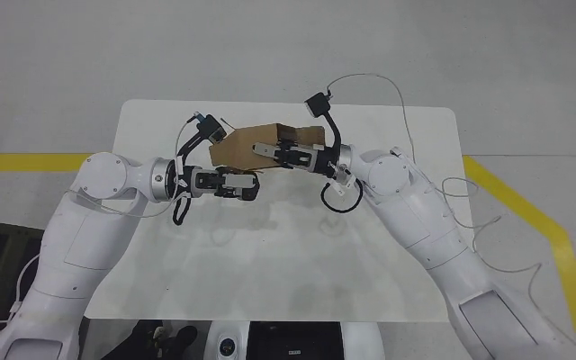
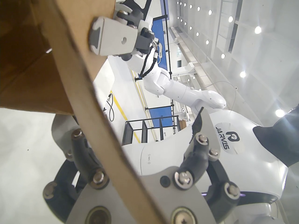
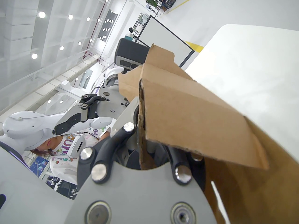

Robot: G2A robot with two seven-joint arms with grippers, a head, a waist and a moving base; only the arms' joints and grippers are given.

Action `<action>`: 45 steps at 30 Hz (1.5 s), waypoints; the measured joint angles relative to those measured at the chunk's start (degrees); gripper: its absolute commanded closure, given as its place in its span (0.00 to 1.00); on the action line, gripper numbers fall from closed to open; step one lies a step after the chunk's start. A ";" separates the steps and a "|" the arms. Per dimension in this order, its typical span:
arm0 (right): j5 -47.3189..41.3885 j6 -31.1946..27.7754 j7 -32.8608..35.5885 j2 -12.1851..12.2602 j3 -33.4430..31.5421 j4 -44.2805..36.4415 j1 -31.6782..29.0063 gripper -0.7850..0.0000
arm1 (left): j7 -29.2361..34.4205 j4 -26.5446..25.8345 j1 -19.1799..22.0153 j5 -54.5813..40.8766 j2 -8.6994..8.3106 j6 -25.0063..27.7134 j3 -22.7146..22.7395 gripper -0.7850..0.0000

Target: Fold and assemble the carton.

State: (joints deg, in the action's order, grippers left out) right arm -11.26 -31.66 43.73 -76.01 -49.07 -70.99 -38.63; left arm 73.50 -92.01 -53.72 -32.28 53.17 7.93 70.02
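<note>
Brown corrugated carton (image 1: 250, 146), flaps angled, one edge ragged

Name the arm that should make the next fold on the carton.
Left, probably: the right gripper clamps the carton, steadying it, while the left gripper is open with nothing between its fingers.

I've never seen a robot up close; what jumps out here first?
A brown cardboard carton, half folded, is held between two white arms over the far middle of the white table. The right arm's fingers clamp one wall, while the left arm's fingers stand open and empty beside a flap.
</note>
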 measured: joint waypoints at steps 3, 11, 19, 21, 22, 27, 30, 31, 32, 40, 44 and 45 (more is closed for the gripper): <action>-0.21 0.28 0.26 -0.20 0.27 0.14 -0.04 1.00 | -0.32 0.48 0.28 0.05 0.04 0.16 0.10 0.00; -0.21 0.72 0.76 -0.32 -0.30 0.77 -0.50 1.00 | -0.49 1.20 0.56 -0.49 0.01 0.28 0.89 0.00; -0.23 0.85 1.20 -0.03 -1.88 0.42 -1.68 1.00 | -0.13 1.38 0.49 -0.94 -0.08 0.22 1.65 0.00; -0.48 0.54 0.67 0.06 -2.53 0.44 -2.10 1.00 | -0.06 1.36 0.42 -0.94 -0.09 0.21 1.73 0.00; -0.55 0.43 0.46 0.12 -2.89 0.48 -2.28 1.00 | -0.03 1.36 0.37 -0.93 -0.10 0.21 1.75 0.00; -1.16 0.88 1.14 0.82 -5.44 -0.23 -3.79 1.00 | 0.18 1.51 0.06 -0.28 -0.16 0.28 1.82 0.00; -2.05 1.69 4.16 1.58 -7.47 -1.13 -4.96 1.00 | -0.57 2.04 0.22 0.88 -0.23 1.23 2.32 0.00; -2.26 1.93 5.25 1.88 -8.20 -1.43 -5.41 1.00 | -0.98 2.44 0.32 1.32 -0.25 1.59 2.56 0.00; -2.49 2.41 7.07 2.30 -9.19 -1.86 -6.05 1.00 | -1.63 3.12 0.56 2.05 -0.29 2.00 2.89 0.00; -4.78 5.23 19.49 5.09 -15.72 -6.17 -10.95 1.00 | -5.70 7.50 2.94 8.67 -0.39 4.23 3.40 0.00; -5.77 5.76 22.69 6.13 -18.53 -8.84 -13.16 1.00 | -7.36 8.18 3.35 13.90 -0.32 6.61 2.13 0.00; -6.00 5.80 23.32 6.30 -18.91 -9.41 -13.51 1.00 | -7.74 8.19 3.30 15.13 -0.29 7.21 1.75 0.00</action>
State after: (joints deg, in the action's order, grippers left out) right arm -17.26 -25.86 67.05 -69.71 -67.99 -80.40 -52.14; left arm 65.77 -83.82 -50.42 -17.15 52.89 15.15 71.77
